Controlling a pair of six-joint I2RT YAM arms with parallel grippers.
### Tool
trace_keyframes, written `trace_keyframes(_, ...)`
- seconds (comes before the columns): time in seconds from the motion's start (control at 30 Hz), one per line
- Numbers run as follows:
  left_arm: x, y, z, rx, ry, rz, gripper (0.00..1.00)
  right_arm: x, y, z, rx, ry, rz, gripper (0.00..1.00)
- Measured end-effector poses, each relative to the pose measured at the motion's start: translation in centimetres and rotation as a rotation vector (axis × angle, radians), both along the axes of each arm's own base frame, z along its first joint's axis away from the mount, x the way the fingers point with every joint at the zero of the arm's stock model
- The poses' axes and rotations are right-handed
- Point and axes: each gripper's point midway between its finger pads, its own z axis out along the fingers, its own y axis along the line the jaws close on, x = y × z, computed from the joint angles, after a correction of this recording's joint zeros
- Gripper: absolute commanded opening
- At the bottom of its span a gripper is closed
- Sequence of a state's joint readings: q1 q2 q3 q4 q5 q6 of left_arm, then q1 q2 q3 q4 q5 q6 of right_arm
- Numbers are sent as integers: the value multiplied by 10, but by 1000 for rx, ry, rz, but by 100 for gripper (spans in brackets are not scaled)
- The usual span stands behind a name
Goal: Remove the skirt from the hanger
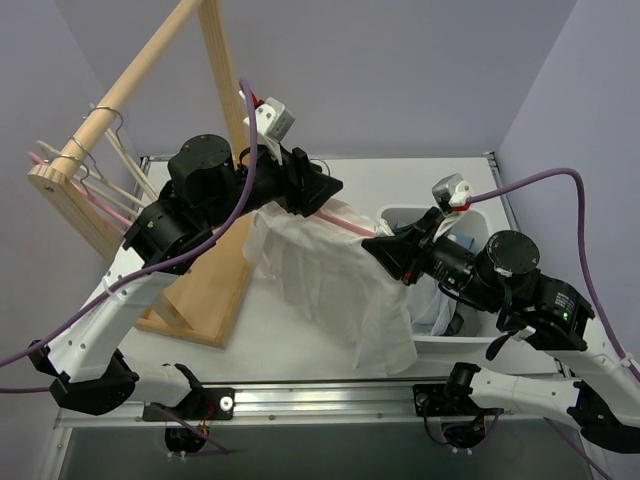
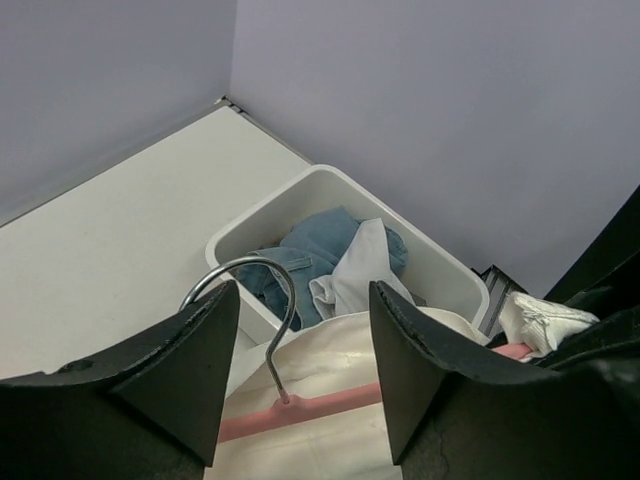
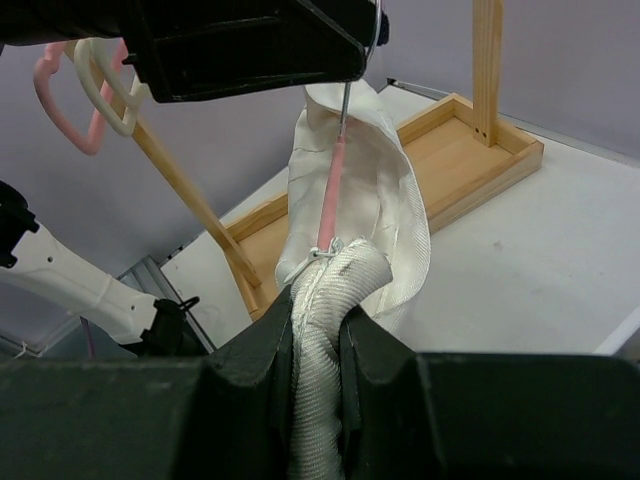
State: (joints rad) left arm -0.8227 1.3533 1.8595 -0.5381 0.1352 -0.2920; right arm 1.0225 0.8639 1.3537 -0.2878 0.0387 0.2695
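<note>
No dark grey skirt shows. A white woven garment hangs on the pink hanger above the table. My left gripper is open. In the left wrist view its fingers stand wide on either side of the silver hook, which curves over the left finger, with the pink bar and white cloth below. My right gripper is shut on a bunched, zippered edge of the white garment, just below the end of the hanger.
A white bin at the right holds light blue denim and a white cloth. A wooden rack with a tray base stands at the left. Its pole carries cream and pink hangers.
</note>
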Motion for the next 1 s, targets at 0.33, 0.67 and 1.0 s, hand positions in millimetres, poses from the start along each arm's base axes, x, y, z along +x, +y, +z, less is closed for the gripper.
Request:
trace_keyframes(0.33,15,-13,-20,50,16,-2,2,-1,1,3,11,-6,8,0)
trace_keyframes(0.67,18,-10,-20,64,8,23,2,2,-7,26,93,1,-39,41)
trace_keyframes(1.0,20,-9,-15,55,3,36,2,-10,-40,55,224,-31,-82,0)
